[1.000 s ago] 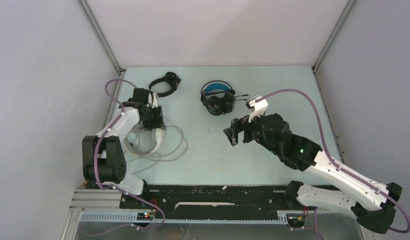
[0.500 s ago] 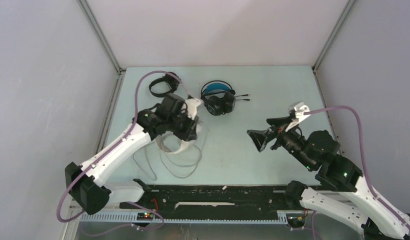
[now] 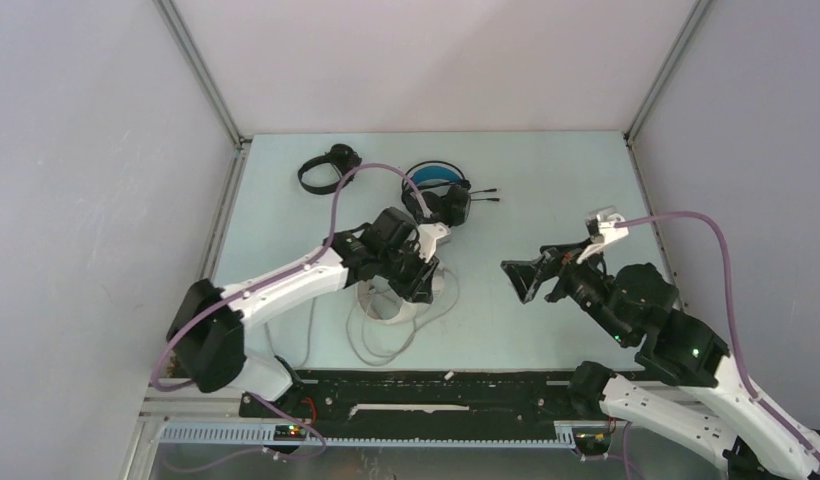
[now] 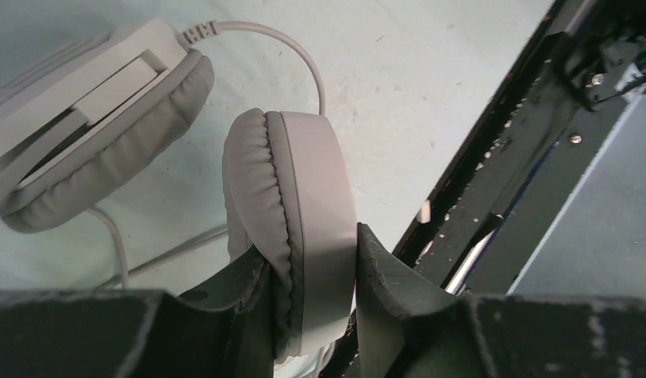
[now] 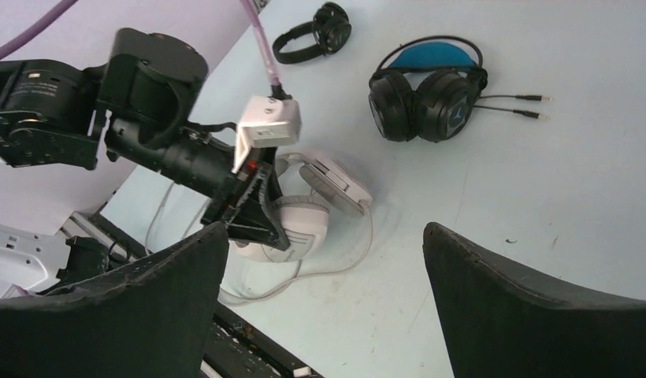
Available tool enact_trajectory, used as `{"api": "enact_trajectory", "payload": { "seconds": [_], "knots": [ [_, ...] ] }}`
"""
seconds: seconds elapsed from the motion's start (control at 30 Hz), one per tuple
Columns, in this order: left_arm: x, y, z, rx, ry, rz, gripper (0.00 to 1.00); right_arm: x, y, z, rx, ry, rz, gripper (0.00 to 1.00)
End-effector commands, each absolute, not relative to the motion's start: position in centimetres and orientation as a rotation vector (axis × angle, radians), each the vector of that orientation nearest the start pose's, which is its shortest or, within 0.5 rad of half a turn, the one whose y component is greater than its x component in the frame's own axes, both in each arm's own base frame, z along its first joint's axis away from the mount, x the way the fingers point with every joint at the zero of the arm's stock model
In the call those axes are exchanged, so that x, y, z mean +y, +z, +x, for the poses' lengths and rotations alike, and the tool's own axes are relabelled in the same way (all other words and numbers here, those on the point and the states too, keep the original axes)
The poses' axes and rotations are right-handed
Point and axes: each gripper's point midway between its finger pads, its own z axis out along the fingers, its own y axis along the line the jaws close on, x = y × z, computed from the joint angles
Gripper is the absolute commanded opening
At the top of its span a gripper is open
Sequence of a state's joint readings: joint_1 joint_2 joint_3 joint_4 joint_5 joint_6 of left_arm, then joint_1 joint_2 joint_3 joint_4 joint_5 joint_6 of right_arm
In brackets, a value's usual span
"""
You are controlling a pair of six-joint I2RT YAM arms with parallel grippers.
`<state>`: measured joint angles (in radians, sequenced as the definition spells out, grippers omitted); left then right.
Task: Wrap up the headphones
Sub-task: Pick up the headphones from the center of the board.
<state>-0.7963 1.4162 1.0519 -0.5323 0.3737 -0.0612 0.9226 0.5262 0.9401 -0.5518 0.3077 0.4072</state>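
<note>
Your left jaws clamped on ear cup of white headset (image 4: 308, 181), at middle of bench (image 3: 556, 180), cable (image 3: 371, 345) loose beside it. Your right jaws wide apart, empty, hovering to its right. Blue-banded headset (image 3: 438, 205) and small black headset (image 3: 324, 172) lie farther back.

The white headphones (image 4: 312, 228) have smooth matt plastic shells and wrinkled leatherette cushions.

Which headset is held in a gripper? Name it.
The white over-ear headphones, pinched in the left gripper; the small black pair and the blue-banded pair lie free.
</note>
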Motion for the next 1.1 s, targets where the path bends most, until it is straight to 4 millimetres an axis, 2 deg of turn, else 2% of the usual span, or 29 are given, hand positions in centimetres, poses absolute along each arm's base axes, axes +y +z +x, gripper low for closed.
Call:
{"api": "enact_trajectory", "payload": {
  "seconds": [0.0,0.07,0.13,0.23,0.33,0.43,0.53,0.63,0.77,0.83,0.97,1.03,1.07],
  "knots": [
    [-30.7,12.7,21.8,2.312,-0.772,0.960,0.35,17.6,32.5,17.7,1.792,0.742,-0.187,0.94],
    [-30.8,12.8,22.2,2.333,-0.761,0.916,0.45,18.0,32.1,17.6,1.812,0.760,-0.181,0.94],
    [-31.2,14.0,22.1,2.299,-0.802,0.887,0.57,18.1,32.4,17.4,1.807,0.778,-0.182,0.93],
    [-30.8,17.2,22.4,2.231,-0.810,0.822,0.76,18.1,32.4,17.4,1.816,0.773,-0.183,0.93],
    [-29.1,20.0,23.2,2.199,-0.734,0.751,0.98,18.6,30.9,17.8,1.871,0.734,-0.215,0.93],
    [-26.4,22.7,23.8,2.177,-0.703,0.642,1.00,20.5,29.7,17.8,1.910,0.748,-0.303,0.94],
    [-22.1,24.2,25.0,2.165,-0.659,0.446,1.00,22.8,28.9,18.4,1.902,0.754,-0.429,0.95],
    [-17.9,24.5,25.7,2.123,-0.606,0.283,1.00,25.2,28.0,19.8,1.868,0.715,-0.578,0.96],
    [-13.6,23.9,25.9,2.047,-0.461,0.170,1.00,28.1,25.7,22.6,1.839,0.629,-0.717,0.98],
    [-12.2,23.9,25.6,2.014,-0.400,0.148,1.00,29.4,24.8,23.8,1.818,0.614,-0.774,0.98],
    [-10.7,24.2,24.8,1.970,-0.329,0.179,1.00,32.3,23.1,26.0,1.782,0.595,-0.923,0.98],
    [-9.6,24.1,24.7,1.960,-0.262,0.187,1.00,33.2,21.0,27.4,1.809,0.564,-0.972,0.98],
    [-9.1,24.0,24.6,1.950,-0.235,0.184,1.00,33.6,20.5,27.9,1.810,0.576,-0.985,0.98]
  ]
}}
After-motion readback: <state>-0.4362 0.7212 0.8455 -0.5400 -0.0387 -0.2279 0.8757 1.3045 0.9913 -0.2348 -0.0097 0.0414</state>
